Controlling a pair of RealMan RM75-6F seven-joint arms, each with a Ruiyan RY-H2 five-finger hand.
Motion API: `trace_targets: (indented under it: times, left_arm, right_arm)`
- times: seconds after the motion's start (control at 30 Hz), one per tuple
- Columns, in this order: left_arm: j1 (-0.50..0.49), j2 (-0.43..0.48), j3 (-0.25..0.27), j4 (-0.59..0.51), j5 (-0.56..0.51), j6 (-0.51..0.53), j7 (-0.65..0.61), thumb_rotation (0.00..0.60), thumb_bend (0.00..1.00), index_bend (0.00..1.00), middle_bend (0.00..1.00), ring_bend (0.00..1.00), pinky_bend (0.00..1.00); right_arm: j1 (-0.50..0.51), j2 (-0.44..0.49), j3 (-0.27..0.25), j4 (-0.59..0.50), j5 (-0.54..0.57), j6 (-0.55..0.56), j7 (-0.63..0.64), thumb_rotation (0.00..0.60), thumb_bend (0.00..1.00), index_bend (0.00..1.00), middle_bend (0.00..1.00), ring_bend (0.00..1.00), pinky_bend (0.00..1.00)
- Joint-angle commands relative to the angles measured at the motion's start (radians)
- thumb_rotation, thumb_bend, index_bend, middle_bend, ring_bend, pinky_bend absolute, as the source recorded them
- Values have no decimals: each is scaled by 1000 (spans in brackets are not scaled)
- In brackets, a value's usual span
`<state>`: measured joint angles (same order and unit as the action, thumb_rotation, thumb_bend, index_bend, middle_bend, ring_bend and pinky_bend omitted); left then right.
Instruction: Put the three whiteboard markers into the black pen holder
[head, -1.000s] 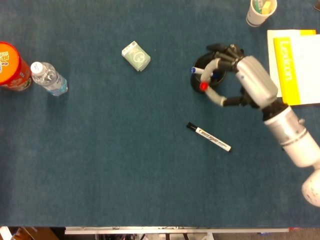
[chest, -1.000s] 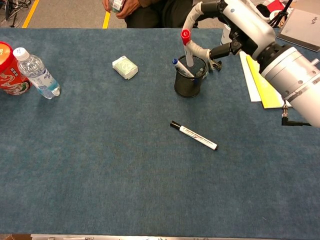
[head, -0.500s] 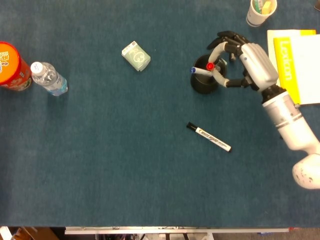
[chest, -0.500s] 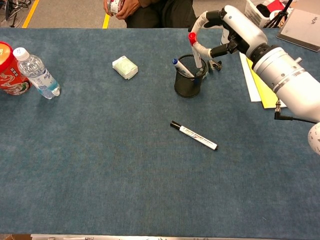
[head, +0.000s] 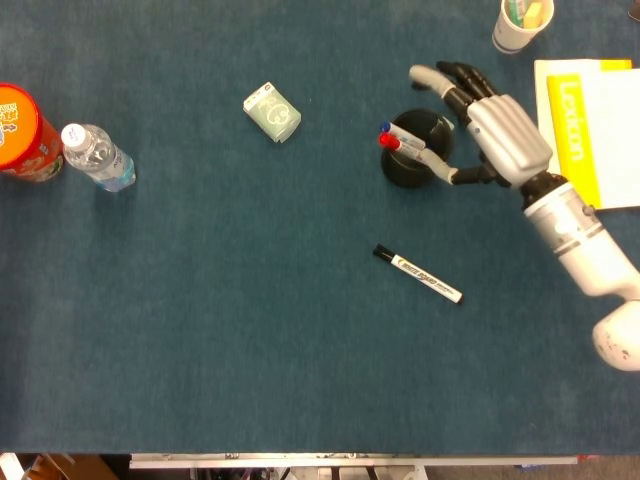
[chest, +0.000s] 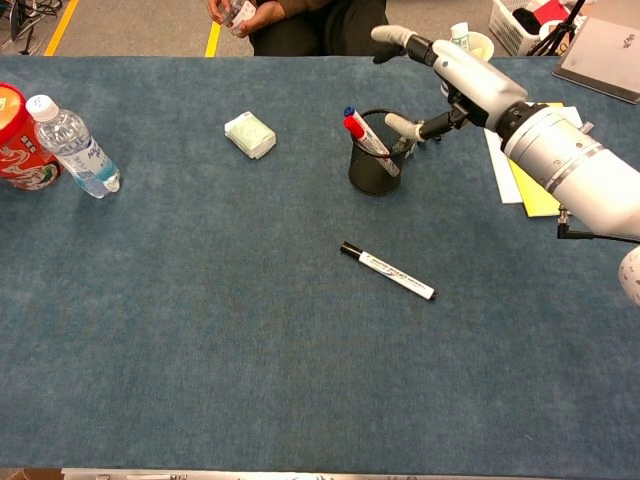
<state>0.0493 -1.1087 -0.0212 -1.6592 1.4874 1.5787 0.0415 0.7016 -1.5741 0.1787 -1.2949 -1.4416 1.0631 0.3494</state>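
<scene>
Grey right hand (head: 492, 128) spread wide, holding nothing, beside black pen holder (head: 412, 167); red marker (chest: 366, 142) inside.

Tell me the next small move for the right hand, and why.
Probably swing the right hand away from the black mesh pen holder and down toward the black-capped whiteboard marker lying flat on the blue table. The red-capped marker and blue-capped marker already lean inside the holder, and the hand's fingers are spread and hold nothing, so only that marker is left.
</scene>
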Motion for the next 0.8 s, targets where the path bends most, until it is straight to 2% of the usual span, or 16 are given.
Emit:
trace_targets:
  times: [0.03,0.17,0.23,0.37,0.47,0.6,0.8]
  left_arm:
    - [0,0,0,0,2,1,0,600,420,217,215,215,170]
    - [-2,1,0,-3,2,-1,4,600,420,217,215,215,170]
    - [-3,1,0,-4,3,-2,4,600,420,217,215,215,170]
    - [-5,-1,1,-4,5,-4,3,600,420,217,215,215,170]
    - [-4,-2,3,-4,5,-5,1,600,420,217,215,215,170]
    - [-4,1,4,-2,8,-5,-2,600,420,217,215,215,170]
    - [0,5,5,-1,7,1,-6,600,420,217,215,215,170]
  right_arm:
    - [-21,31,-25,-43,-97,106,-46,600,274,68,170,6,0]
    - [-50,87,-86,-128,-220,198,-84,600,269,166,221,18,0]
    - [-58,115,-120,-166,-259,205,-106,600,267,210,248,43,3]
    - [-72,168,-201,-235,-308,167,-156,600,264,274,280,90,75]
    - [-76,180,-241,-252,-310,119,-187,600,258,304,294,90,93]
    - [-85,156,-264,-226,-280,55,-270,600,241,319,298,90,94]
    - [-87,111,-254,-178,-216,-27,-441,600,180,323,298,90,96]
